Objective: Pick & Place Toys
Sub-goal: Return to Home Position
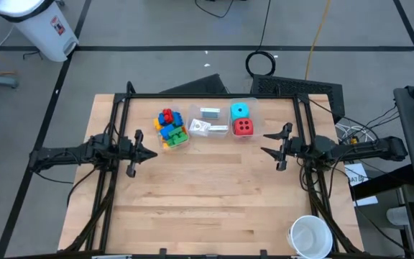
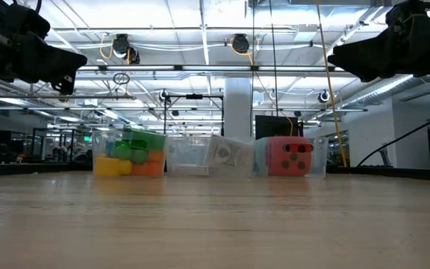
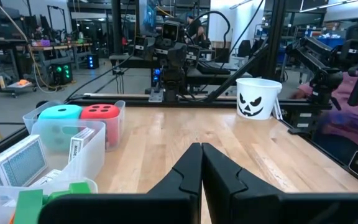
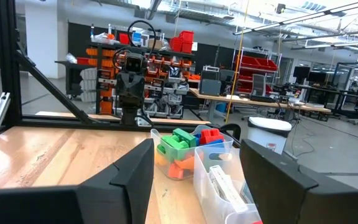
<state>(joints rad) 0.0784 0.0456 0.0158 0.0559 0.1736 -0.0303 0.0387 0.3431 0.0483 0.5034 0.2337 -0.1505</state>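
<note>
Fingers together on the left gripper (image 3: 201, 163), spread apart on the right gripper (image 4: 196, 149). Both hang empty at the table's (image 1: 207, 205) sides. Sorting looks done, with bricks (image 1: 171, 129), cards (image 1: 209, 121), red die (image 1: 243, 127) and cyan die (image 1: 239, 111) in the far bins (image 2: 189, 155).

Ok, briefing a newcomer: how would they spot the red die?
On the wooden table, three clear bins stand in a row. The right bin holds the red die beside the cyan die. Its red colour sets it apart.
</note>
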